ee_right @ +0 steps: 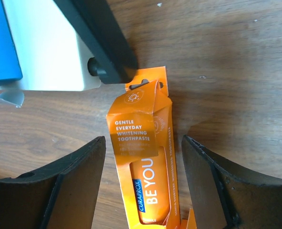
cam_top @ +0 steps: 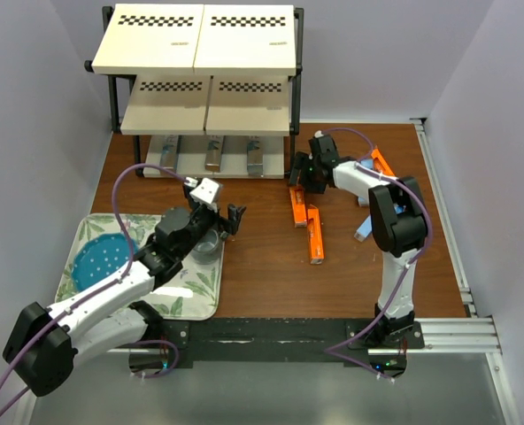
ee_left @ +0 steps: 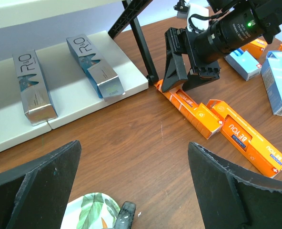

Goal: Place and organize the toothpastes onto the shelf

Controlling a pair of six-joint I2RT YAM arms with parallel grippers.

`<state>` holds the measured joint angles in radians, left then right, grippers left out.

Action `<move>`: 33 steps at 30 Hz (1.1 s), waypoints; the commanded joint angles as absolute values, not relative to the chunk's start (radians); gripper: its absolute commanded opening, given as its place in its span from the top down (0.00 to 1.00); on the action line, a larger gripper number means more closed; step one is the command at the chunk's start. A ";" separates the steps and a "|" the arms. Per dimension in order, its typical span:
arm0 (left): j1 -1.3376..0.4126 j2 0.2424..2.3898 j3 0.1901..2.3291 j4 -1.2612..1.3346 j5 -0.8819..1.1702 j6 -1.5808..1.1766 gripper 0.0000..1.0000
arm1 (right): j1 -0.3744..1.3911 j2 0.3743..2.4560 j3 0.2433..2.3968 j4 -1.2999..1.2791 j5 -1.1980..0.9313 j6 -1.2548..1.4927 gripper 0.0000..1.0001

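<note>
The shelf (cam_top: 200,53) stands at the back; its bottom board (ee_left: 126,81) holds three shiny metallic toothpaste boxes (cam_top: 213,155), two of which show in the left wrist view (ee_left: 95,62). Two orange boxes (cam_top: 298,205) (cam_top: 315,235) lie end to end on the table by the shelf's right foot. My right gripper (cam_top: 299,175) is open, with its fingers (ee_right: 69,186) on either side of the far orange box (ee_right: 148,162). My left gripper (cam_top: 231,217) is open and empty above the table (ee_left: 134,191). Light blue boxes (ee_left: 279,83) lie at the right.
A leaf-patterned tray (cam_top: 191,288) with a round blue plate (cam_top: 103,261) sits at the front left under my left arm. Another orange box (cam_top: 381,161) and a light blue box (cam_top: 365,228) lie beside my right arm. The shelf's black foot (ee_right: 103,43) is close to my right gripper.
</note>
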<state>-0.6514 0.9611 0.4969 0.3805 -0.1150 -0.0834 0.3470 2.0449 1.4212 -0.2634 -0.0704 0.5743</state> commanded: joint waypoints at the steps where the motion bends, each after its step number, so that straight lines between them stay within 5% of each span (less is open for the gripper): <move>1: -0.658 0.968 0.499 0.434 -0.117 -0.055 0.00 | 0.357 2.054 1.465 -0.239 -0.071 0.545 0.31; 15: -0.669 0.980 0.503 0.434 -0.117 -0.054 0.00 | 0.385 2.108 1.514 -0.262 -0.003 0.476 0.33; 33: -0.686 0.999 0.515 0.422 -0.106 -0.060 0.00 | 0.429 1.948 1.370 -0.359 0.175 0.514 0.58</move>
